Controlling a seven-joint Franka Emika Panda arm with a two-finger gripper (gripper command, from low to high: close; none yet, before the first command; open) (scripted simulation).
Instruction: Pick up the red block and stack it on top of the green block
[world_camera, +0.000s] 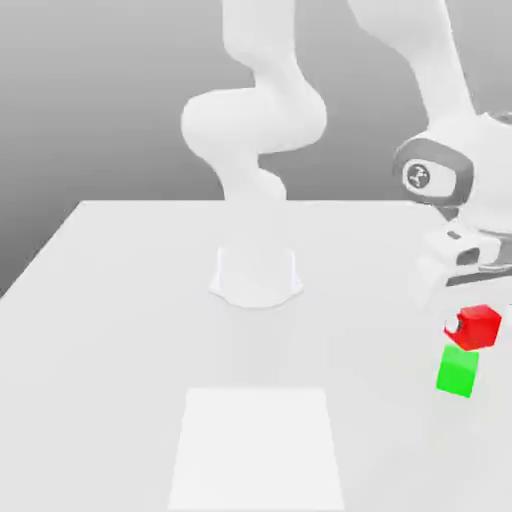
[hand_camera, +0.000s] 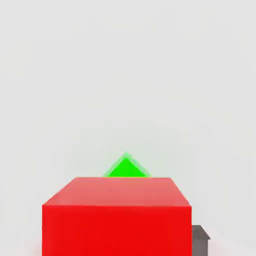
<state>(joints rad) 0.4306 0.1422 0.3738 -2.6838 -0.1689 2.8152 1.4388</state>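
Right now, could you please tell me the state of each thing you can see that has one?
claw: shut on the red block, held above the table.
red block: gripped and lifted, just above the green block, not yet set down.
green block: resting on the table, nothing stacked on it; in the hand view a corner peeks out past the red block.

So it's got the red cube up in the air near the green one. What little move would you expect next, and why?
Probably a short descent. The claw is shut on the red block, held just above the green block on the table. In the hand view the green block peeks out beyond the red one, so a slight nudge to line them up may come first.
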